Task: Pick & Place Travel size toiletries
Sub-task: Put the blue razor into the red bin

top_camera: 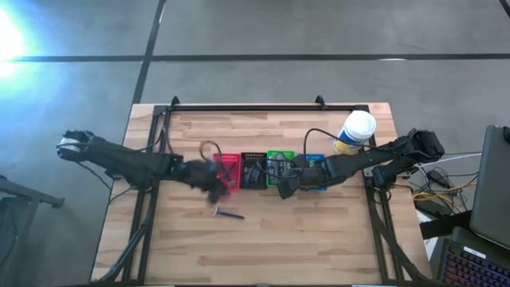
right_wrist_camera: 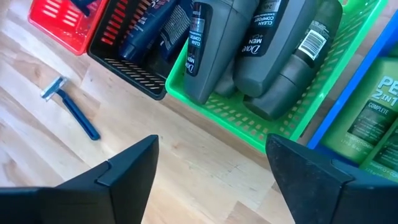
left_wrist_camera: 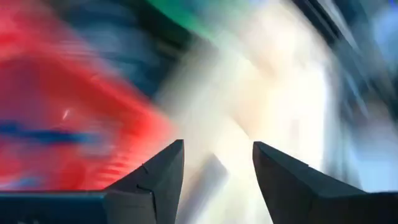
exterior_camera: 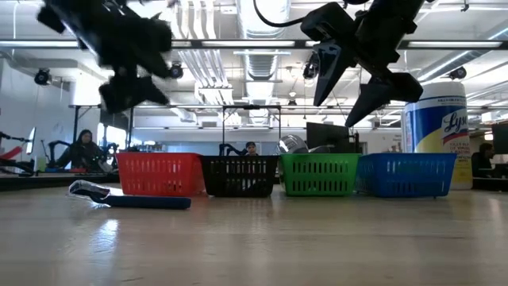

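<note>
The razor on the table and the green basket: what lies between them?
In the right wrist view, only bare wood and a corner of the black basket lie between the razor and the green basket.

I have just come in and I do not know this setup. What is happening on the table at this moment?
Two robot arms are sorting travel toiletries into a row of four small baskets. The left gripper hangs by the red basket, jaws open and empty. The right gripper hovers over the green basket, also open and empty; grey bottles already lie inside. One blue-handled razor lies on the table in front of the baskets, not yet put away.
</note>
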`<action>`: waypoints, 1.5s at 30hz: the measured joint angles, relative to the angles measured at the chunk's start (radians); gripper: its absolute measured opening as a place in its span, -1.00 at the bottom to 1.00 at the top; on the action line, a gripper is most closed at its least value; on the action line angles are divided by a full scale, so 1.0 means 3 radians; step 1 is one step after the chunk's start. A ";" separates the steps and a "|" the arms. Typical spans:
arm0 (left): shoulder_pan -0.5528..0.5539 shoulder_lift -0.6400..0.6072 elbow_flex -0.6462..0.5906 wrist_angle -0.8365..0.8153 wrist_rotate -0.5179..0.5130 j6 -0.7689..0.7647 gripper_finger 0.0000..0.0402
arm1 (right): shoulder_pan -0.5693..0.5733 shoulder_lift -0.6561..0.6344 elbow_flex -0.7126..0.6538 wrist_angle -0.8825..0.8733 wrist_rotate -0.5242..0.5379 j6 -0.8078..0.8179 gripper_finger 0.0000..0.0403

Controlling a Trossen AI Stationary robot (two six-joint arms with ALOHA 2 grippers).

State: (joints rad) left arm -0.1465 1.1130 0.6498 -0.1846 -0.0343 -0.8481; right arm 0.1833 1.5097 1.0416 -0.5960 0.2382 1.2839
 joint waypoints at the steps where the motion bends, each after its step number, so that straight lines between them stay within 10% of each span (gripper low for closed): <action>1: -0.0144 0.0006 0.0039 0.0005 0.0247 0.0420 -0.03 | 0.0000 0.0000 0.0000 -0.0002 0.0000 -0.0008 0.47; 10: -0.1006 0.0790 0.0424 -0.0055 -0.0186 0.2214 0.01 | 0.0000 0.0000 -0.0021 -0.0021 -0.0001 -0.0014 0.48; 19: -0.0964 0.1676 0.0711 -0.0183 -0.0185 0.2147 0.04 | 0.0001 0.0000 -0.0038 -0.0033 -0.0039 -0.0001 0.36; 31: -0.0889 0.1786 0.0705 -0.0405 -0.0316 0.2001 0.00 | 0.0001 -0.0001 -0.0033 -0.0089 -0.0046 -0.0001 0.27; 41: -0.0861 0.1872 0.0733 -0.0479 -0.0035 0.1823 -0.85 | 0.0001 -0.0001 -0.0042 -0.0097 -0.0036 -0.0003 0.37; 45: -0.0864 0.1718 0.0787 -0.0596 0.0098 0.1253 -0.89 | 0.0001 -0.0001 -0.0045 -0.0106 -0.0036 -0.0012 0.42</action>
State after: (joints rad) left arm -0.4057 1.6284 0.8858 -0.3633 -0.0048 -0.4724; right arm 0.1837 1.5093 1.0283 -0.6276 0.2276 1.2803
